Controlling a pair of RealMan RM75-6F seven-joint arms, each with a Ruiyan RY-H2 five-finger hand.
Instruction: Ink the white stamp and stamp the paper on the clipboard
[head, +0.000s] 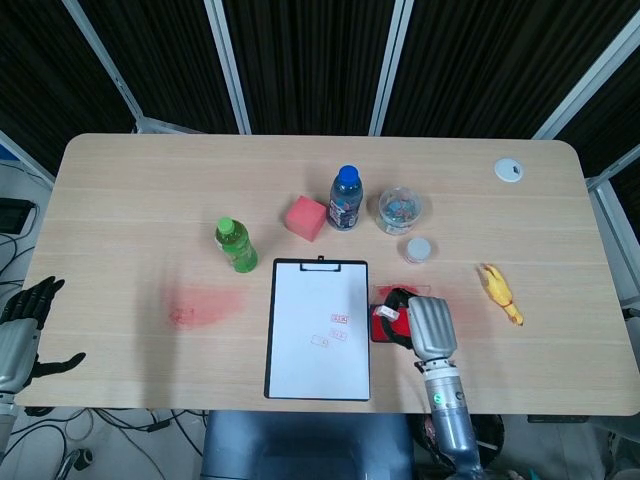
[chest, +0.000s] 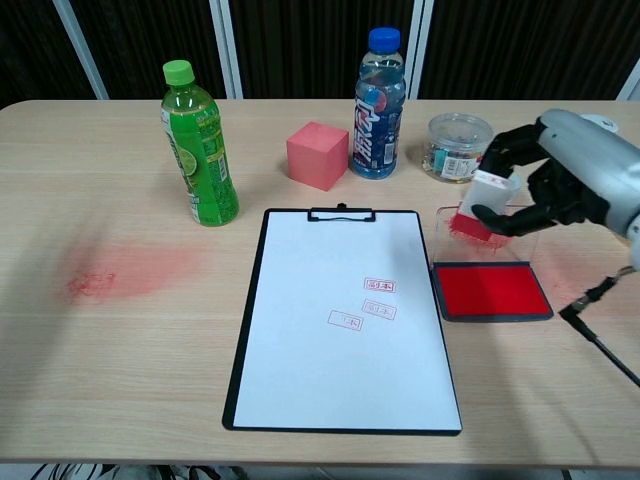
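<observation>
My right hand (chest: 565, 185) holds the white stamp (chest: 487, 201), red face down, above the far edge of the open red ink pad (chest: 490, 291). In the head view the right hand (head: 426, 324) covers most of the ink pad (head: 381, 330), and the stamp (head: 385, 313) shows at its left side. The black clipboard (chest: 240, 330) with its white paper (chest: 320, 260) lies left of the pad. Three red stamp marks (chest: 379, 286) sit on the paper's right half. My left hand (head: 22, 322) hangs off the table's left edge, fingers spread, holding nothing.
Behind the clipboard stand a green bottle (chest: 200, 145), a pink cube (chest: 317, 154), a blue-capped bottle (chest: 378, 105) and a clear jar (chest: 457, 146). A red smear (chest: 120, 272) stains the table at the left. A yellow toy (head: 500, 292) and a white disc (head: 508, 169) lie at the right.
</observation>
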